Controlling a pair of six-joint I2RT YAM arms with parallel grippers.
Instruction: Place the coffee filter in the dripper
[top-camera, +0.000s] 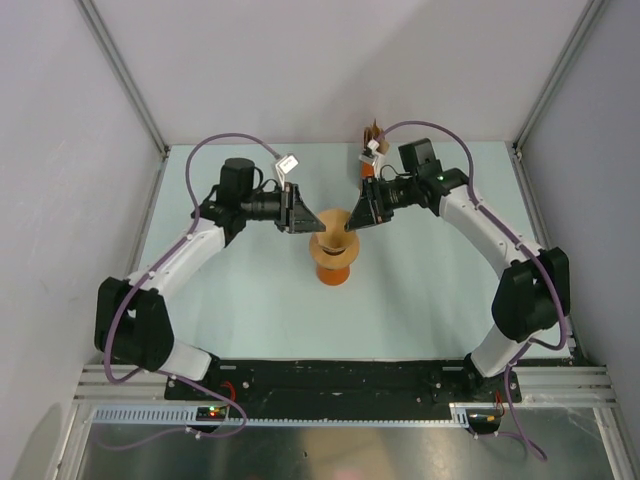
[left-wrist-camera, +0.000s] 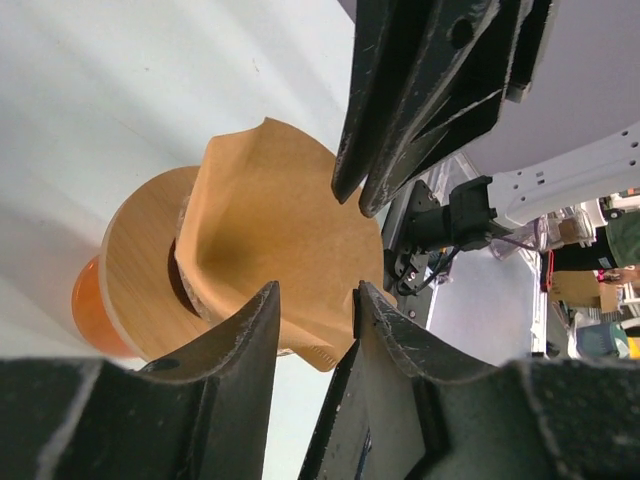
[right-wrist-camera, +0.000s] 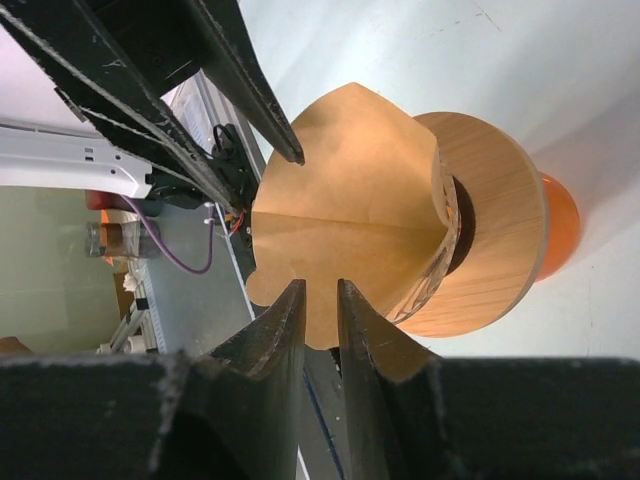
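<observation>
The light-brown coffee filter (top-camera: 335, 224) sits spread as a cone in the dripper (right-wrist-camera: 436, 262), which has a round wooden disc (top-camera: 335, 250) over an orange glass beaker (top-camera: 335, 276). The filter (left-wrist-camera: 280, 220) stands well above the dripper's rim (left-wrist-camera: 186, 290). My left gripper (left-wrist-camera: 315, 295) is open at the filter's left edge, its fingers apart and not clamping the paper. My right gripper (right-wrist-camera: 320, 288) is at the filter's (right-wrist-camera: 345, 200) right edge, its fingers a narrow gap apart, the paper beyond the tips. Both grippers face each other across the dripper (top-camera: 318, 224) (top-camera: 353, 222).
A small orange box with brown papers (top-camera: 372, 136) stands at the back of the table behind the right arm. The wooden disc (right-wrist-camera: 492, 230) and beaker (right-wrist-camera: 560, 225) stand mid-table. Frame posts and grey walls bound the pale table on three sides.
</observation>
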